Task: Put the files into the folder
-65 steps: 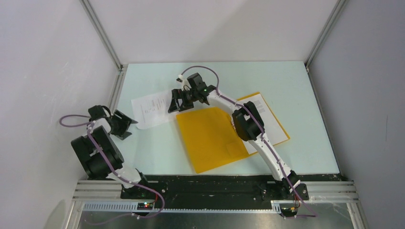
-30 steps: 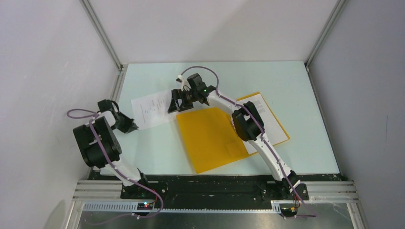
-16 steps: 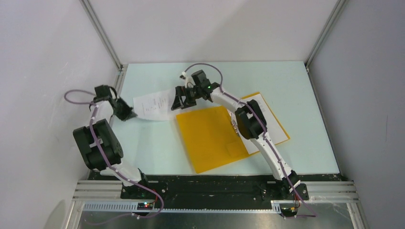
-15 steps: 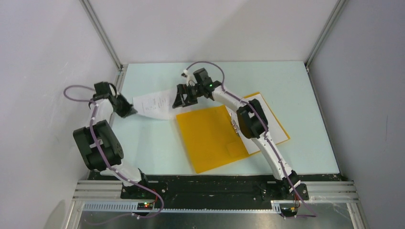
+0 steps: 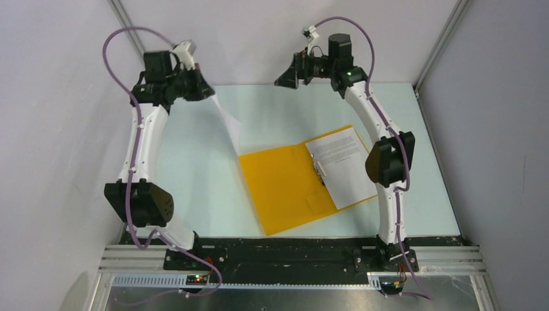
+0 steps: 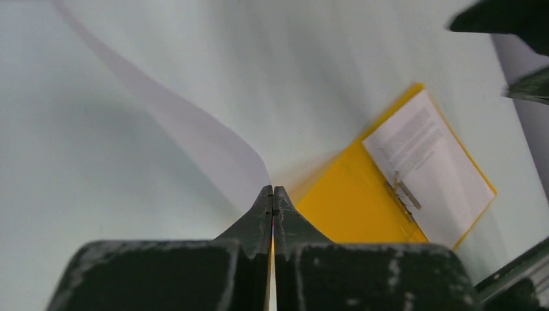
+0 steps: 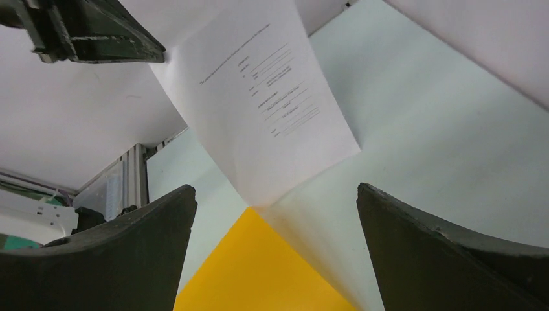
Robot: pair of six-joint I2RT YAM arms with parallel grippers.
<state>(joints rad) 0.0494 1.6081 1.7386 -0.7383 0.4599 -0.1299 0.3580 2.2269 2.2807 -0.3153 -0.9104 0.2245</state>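
Above and far-left of the folder [image 5: 285, 188], left gripper [image 5: 197, 89] was clamped on one file sheet [image 5: 228, 126], its long axis trailing down toward folder's far-left corner; right gripper [image 5: 288, 73], jaws apart, held nothing.

Bright, even, diffuse light falls on the desk [image 5: 388, 110] in my overhead view. There is no glare, only a faint grey shadow beside the lifted sheet [image 5: 230, 126] towards the far-left corner. The yellow folder [image 5: 285, 188] reads crisp and saturated. On my left wrist camera, streaks smear the desk and sheet into a pale blur, while the left claw [image 6: 272, 189], pinched on the paper's edge, looms dark and soft. On my right wrist camera the sheet's print shows as sharp lines, too small to read. The right claw [image 7: 275, 189], jaws wide, frames it as black, unfocused masses.
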